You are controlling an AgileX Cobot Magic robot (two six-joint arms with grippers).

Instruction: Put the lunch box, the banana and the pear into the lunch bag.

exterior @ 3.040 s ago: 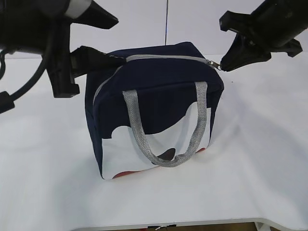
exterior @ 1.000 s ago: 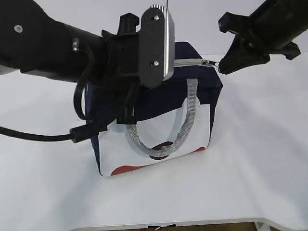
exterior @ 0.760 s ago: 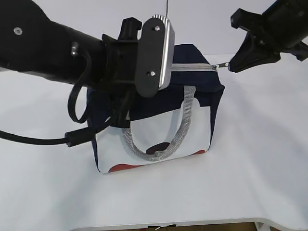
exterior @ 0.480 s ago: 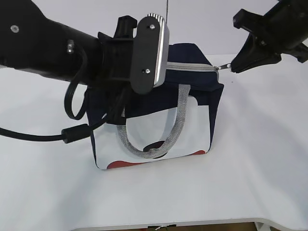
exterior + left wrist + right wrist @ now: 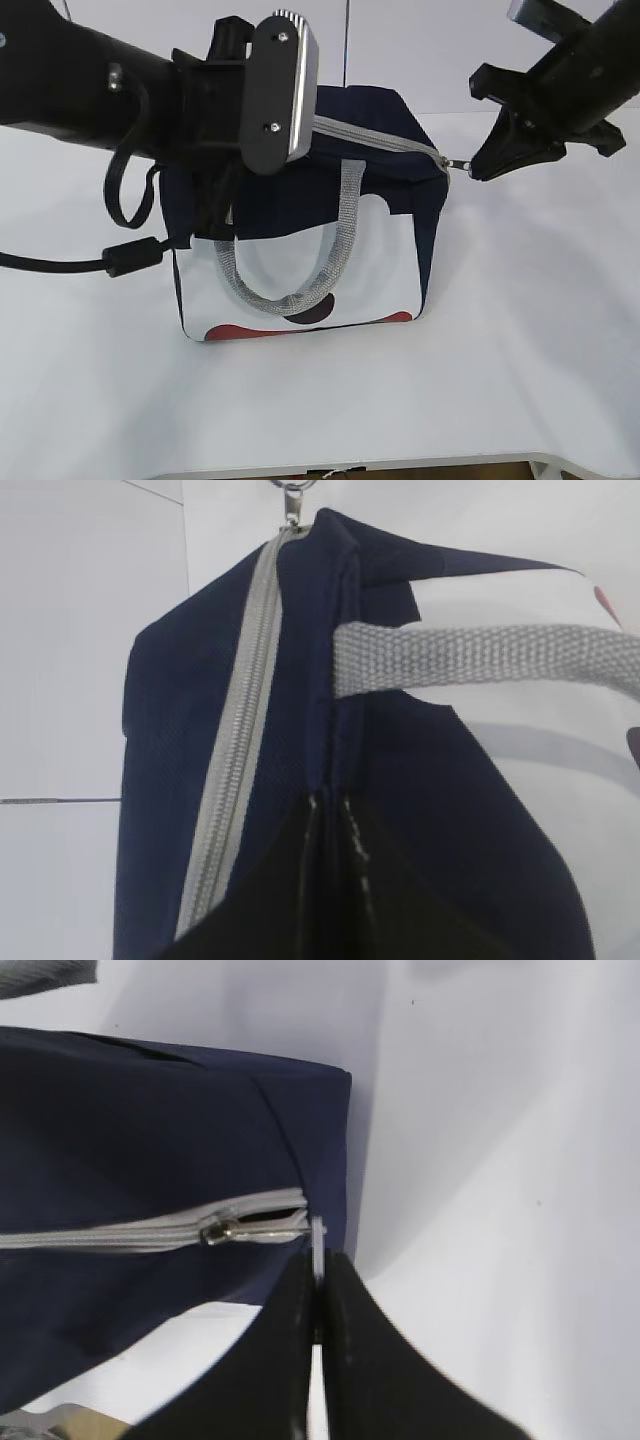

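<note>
Since a moment ago the lunch bag (image 5: 300, 215) has slid leftward, right end effector (image 5: 318, 1290) clamped on its ring pull (image 5: 317, 1235), left end effector (image 5: 335, 815) pinching its top edge.

A white table (image 5: 520, 330) lay under everything, and a pale wall (image 5: 420, 50) stood behind it.

Your way into the lunch bag (image 5: 300, 220) is barred: zipper (image 5: 240, 750) closed, both grippers crowding its top
</note>
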